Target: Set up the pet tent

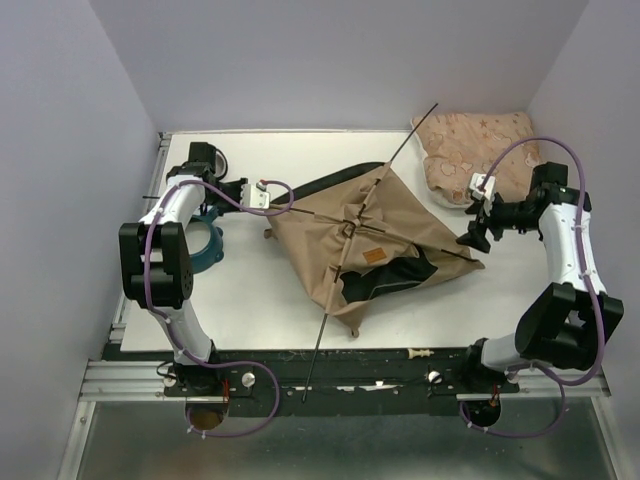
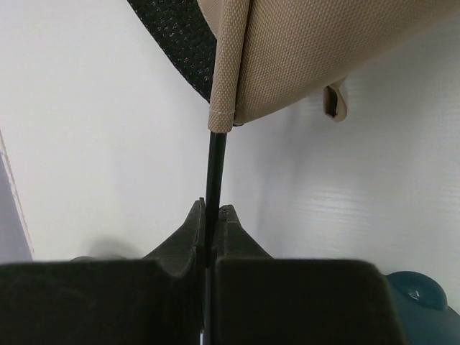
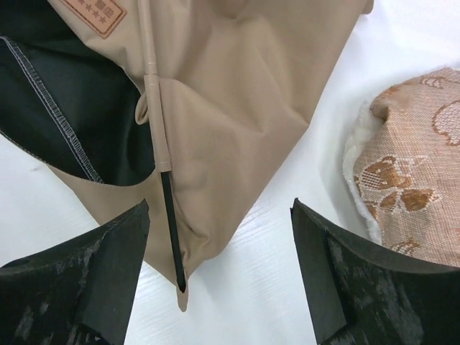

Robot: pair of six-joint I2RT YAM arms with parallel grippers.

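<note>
Left tool (image 2: 210,217) pinches the pole (image 2: 215,165); right tool (image 3: 219,230) hangs spread above pet tent (image 3: 237,108).

Robot lab test cell, plain pale walls (image 1: 330,60) beyond and outside the left gripper (image 1: 288,198) and right gripper (image 1: 466,242), white table (image 1: 250,300) beneath, aluminium rail (image 1: 130,378) behind them, purple cables (image 1: 545,140).

Bright, even light is cast from overhead — only soft shadows are thrown beneath the pet tent (image 1: 340,230) on the table (image 1: 250,300). In the left wrist view the weave is rendered sharply; the near fingers (image 2: 287,302) are left dark, slightly soft.
</note>
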